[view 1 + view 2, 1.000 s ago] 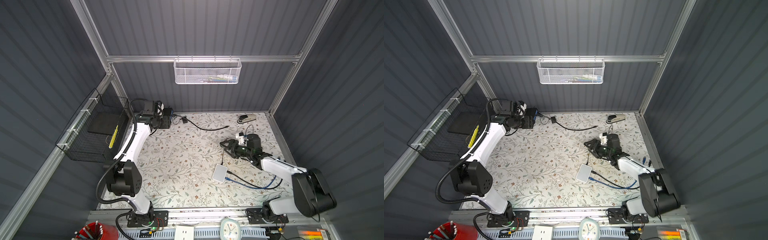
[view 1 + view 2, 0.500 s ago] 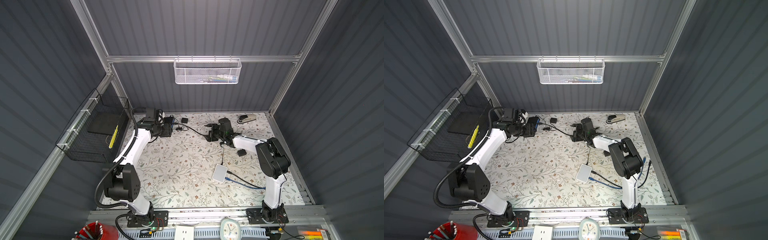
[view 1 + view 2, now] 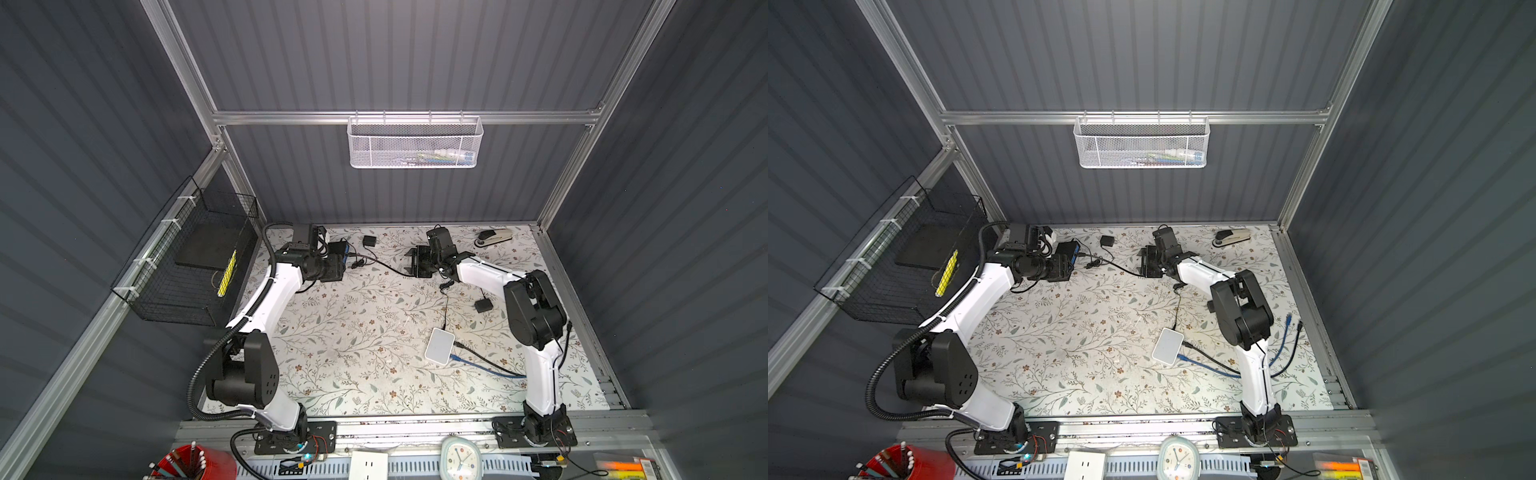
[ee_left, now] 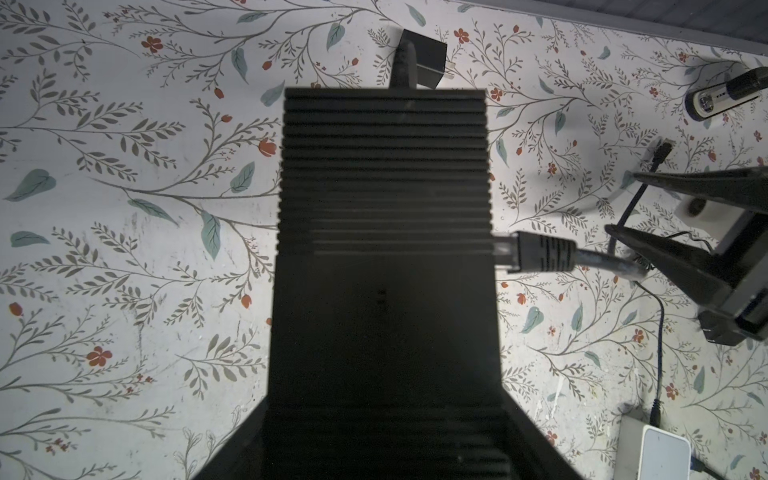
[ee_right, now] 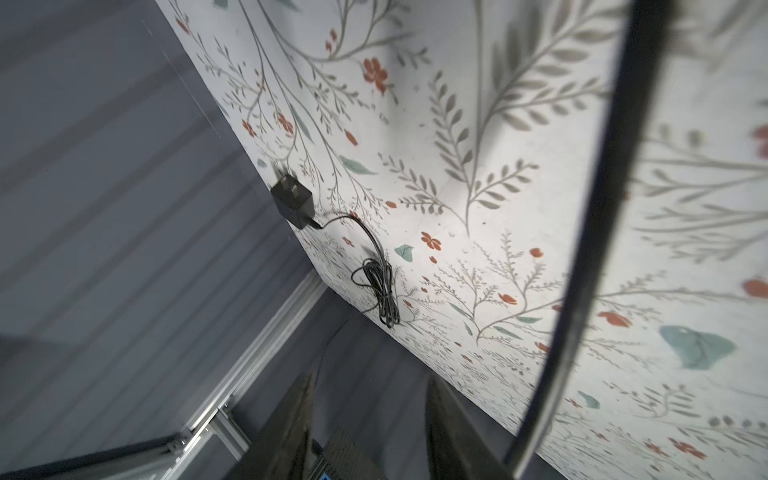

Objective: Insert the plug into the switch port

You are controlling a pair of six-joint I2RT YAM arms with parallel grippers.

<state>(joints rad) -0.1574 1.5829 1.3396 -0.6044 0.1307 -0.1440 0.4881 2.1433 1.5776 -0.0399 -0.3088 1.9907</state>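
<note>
Near edge: a white box [image 3: 439, 346] lies flat on the floral worktop [image 3: 353, 332], with a blue cable [image 3: 486, 368] and a thin black lead running out of it.

Mid-field, right side: the right gripper [image 4: 621, 203] points toward the left arm. Its jaws stand apart, and nothing is seen clamped between them. A black cable [image 3: 382, 266] runs from this gripper across to the plug. In the left wrist view the cable passes behind one finger [image 4: 665, 266]; whether they touch cannot be told.

Far left: the left gripper [image 3: 334, 268] is clamped on the switch [image 4: 384, 249], a black ribbed box held above the worktop. The plug [image 4: 540, 253], with a black ribbed boot and a clear tip, sits at the side of the switch, its tip meeting the housing edge. Whether it is seated in a port cannot be told.

Far edge: a black power adapter [image 3: 369, 241] lies beyond the switch, and a stapler [image 3: 494, 237] lies near the far right corner.
</note>
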